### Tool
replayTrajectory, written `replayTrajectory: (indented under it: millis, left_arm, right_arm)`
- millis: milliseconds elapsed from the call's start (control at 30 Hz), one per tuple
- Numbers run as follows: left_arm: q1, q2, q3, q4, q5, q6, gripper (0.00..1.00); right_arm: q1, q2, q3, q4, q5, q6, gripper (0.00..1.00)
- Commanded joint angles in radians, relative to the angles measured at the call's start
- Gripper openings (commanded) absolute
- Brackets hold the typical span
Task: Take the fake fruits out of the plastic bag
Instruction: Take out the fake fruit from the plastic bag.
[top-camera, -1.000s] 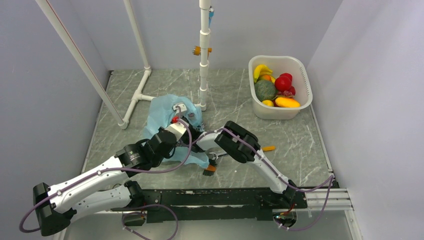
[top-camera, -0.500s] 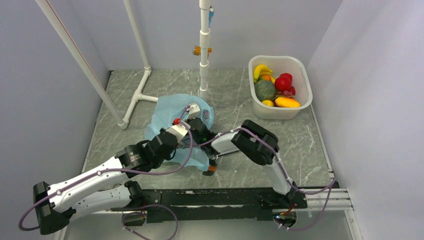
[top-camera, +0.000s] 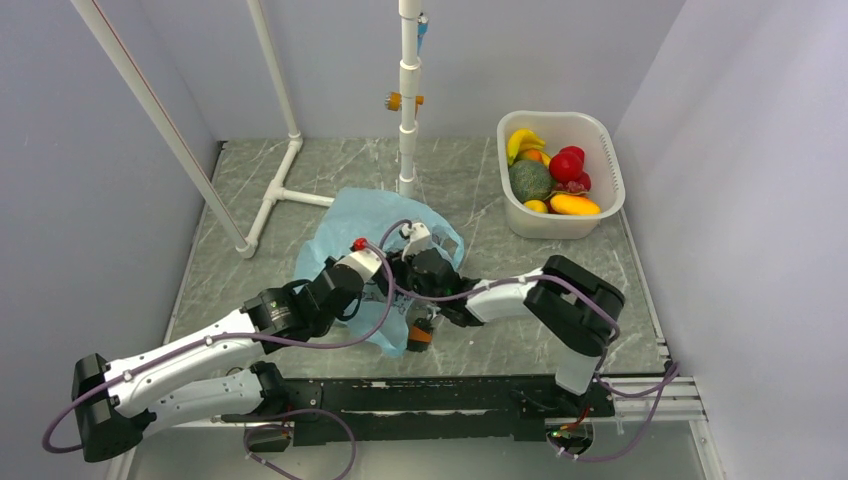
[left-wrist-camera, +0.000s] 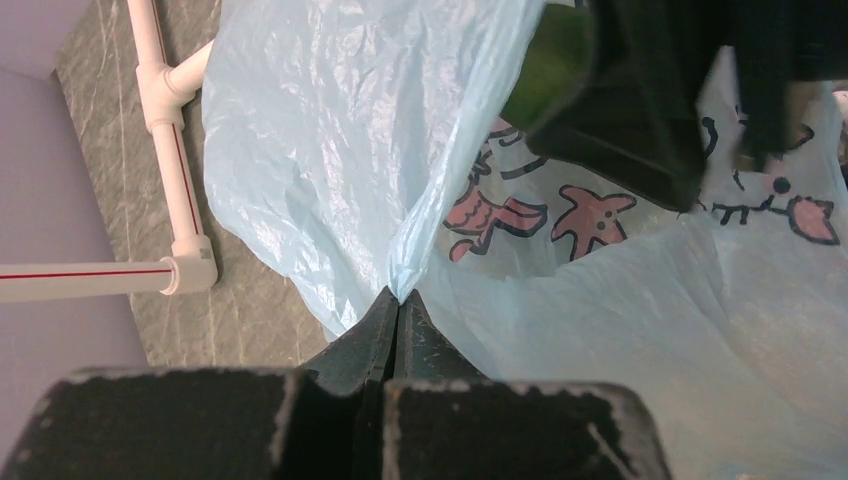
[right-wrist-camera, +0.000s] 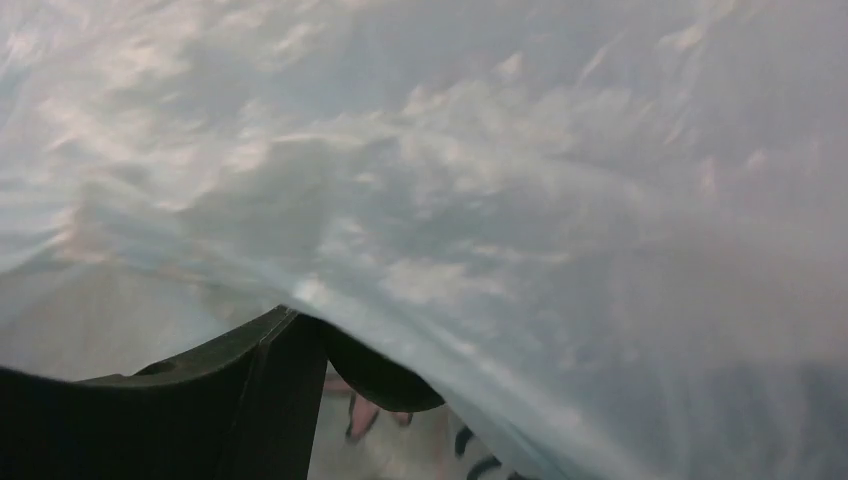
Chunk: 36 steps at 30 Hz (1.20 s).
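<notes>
The light-blue plastic bag (top-camera: 345, 225) lies mid-table, its pink cartoon print (left-wrist-camera: 500, 215) showing inside the mouth. My left gripper (top-camera: 375, 272) is shut on a fold of the bag's edge (left-wrist-camera: 398, 295) and holds it up. My right gripper (top-camera: 408, 262) reaches into the mouth. In the right wrist view bag film (right-wrist-camera: 500, 200) drapes over it, and only one dark finger (right-wrist-camera: 240, 400) shows. A dark green glossy surface (left-wrist-camera: 548, 70) sits against the right gripper; I cannot tell which fake fruit it is. Any other fake fruits inside the bag are hidden.
A white tub (top-camera: 607, 150) at the back right holds a banana (top-camera: 522, 140), a red fruit (top-camera: 567, 165), a green melon (top-camera: 530, 180) and a mango (top-camera: 573, 204). A small orange object (top-camera: 420, 338) lies at the bag's near edge. White pipe posts (top-camera: 408, 120) stand behind the bag.
The right arm's elbow swung right and its gripper moved up and to the right. The bag spread out toward the right. The left gripper kept its hold.
</notes>
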Motion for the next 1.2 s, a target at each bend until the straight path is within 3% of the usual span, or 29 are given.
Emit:
replayTrajectory:
  millis: [0,167,533,733,933,1167]
  left_arm:
    - [0.003,0.021,0.035,-0.035,-0.081,-0.029,0.00]
    - [0.003,0.004,0.034,-0.040,-0.104,-0.040,0.00]
    - [0.003,0.003,0.037,-0.053,-0.116,-0.051,0.00]
    - [0.002,0.034,0.042,-0.082,-0.170,-0.089,0.00]
    - [0.002,0.070,0.057,-0.134,-0.270,-0.159,0.00]
    - [0.004,0.071,0.071,-0.173,-0.324,-0.202,0.00]
  right_arm:
    - [0.029,-0.129,-0.079,0.013,-0.190,0.035,0.04]
    - [0.050,-0.221,-0.156,-0.009,-0.346,0.058,0.04]
    - [0.084,-0.448,-0.248,-0.118,-0.515,0.142,0.00]
    - [0.085,-0.661,-0.266,-0.187,-0.501,0.178,0.00]
    - [0.084,-0.842,-0.227,-0.315,-0.354,0.186,0.00]
    - [0.083,-0.964,-0.172,-0.469,-0.276,0.160,0.00]
